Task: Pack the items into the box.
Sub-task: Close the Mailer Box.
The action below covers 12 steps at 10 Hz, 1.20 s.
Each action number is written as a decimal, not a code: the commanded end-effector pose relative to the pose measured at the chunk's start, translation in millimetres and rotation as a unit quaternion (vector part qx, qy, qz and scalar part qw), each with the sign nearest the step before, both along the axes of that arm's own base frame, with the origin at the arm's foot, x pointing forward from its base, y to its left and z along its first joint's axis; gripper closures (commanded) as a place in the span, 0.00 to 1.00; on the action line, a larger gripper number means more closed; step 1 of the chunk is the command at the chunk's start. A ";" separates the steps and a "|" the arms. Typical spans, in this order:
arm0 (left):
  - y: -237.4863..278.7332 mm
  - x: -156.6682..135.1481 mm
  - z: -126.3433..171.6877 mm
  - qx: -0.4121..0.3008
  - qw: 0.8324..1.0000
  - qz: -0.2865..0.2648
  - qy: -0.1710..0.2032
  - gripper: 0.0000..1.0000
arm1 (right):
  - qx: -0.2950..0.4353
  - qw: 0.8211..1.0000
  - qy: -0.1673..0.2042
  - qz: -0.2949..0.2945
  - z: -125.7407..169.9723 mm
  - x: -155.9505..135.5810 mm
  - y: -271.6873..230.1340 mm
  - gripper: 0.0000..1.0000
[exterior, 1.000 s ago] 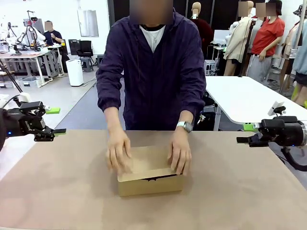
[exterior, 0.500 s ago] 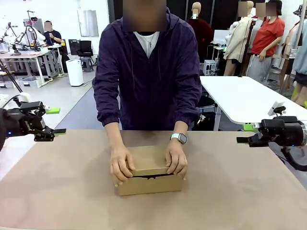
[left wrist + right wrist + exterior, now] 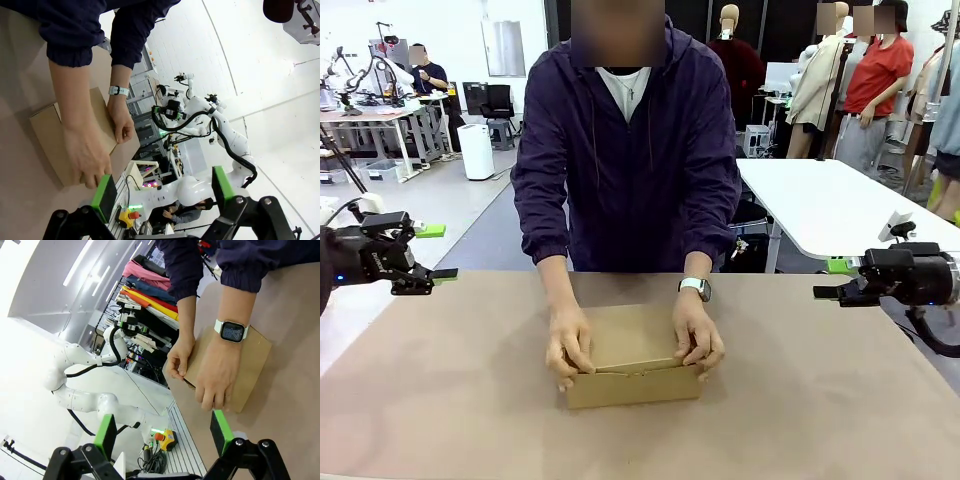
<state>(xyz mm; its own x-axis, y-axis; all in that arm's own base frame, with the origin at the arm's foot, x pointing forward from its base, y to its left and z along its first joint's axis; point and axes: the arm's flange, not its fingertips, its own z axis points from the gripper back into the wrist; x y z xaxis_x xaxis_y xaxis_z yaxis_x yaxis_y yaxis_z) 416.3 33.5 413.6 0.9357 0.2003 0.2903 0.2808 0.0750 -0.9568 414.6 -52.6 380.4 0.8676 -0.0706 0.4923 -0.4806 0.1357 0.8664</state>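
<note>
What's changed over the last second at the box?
The person's hands slid from the top to the front corners and pressed the lid flap of the shallow brown cardboard box down; the dark gap at its front has closed. The box's position and both open grippers, out at the table's sides, are unchanged.

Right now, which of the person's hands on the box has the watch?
The hand on the box's right end, toward the robot's right claw; its wrist carries the watch. The other hand has a bare wrist.

Person's hands have pressed box lid shut.
</note>
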 end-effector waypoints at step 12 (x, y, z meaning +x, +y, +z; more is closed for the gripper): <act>1.5 1.2 2.2 -0.005 1.000 0.000 -0.009 0.00 | 0.005 1.000 -0.004 0.001 3.5 3.9 1.6 0.00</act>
<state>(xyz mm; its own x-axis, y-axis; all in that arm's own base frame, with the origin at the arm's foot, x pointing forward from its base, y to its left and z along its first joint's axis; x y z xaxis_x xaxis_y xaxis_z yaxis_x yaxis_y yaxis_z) 416.3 33.5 413.6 0.9357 0.2003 0.2905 0.2810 0.0750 -0.9568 414.6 -52.6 380.4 0.8676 -0.0706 0.4923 -0.4806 0.1356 0.8664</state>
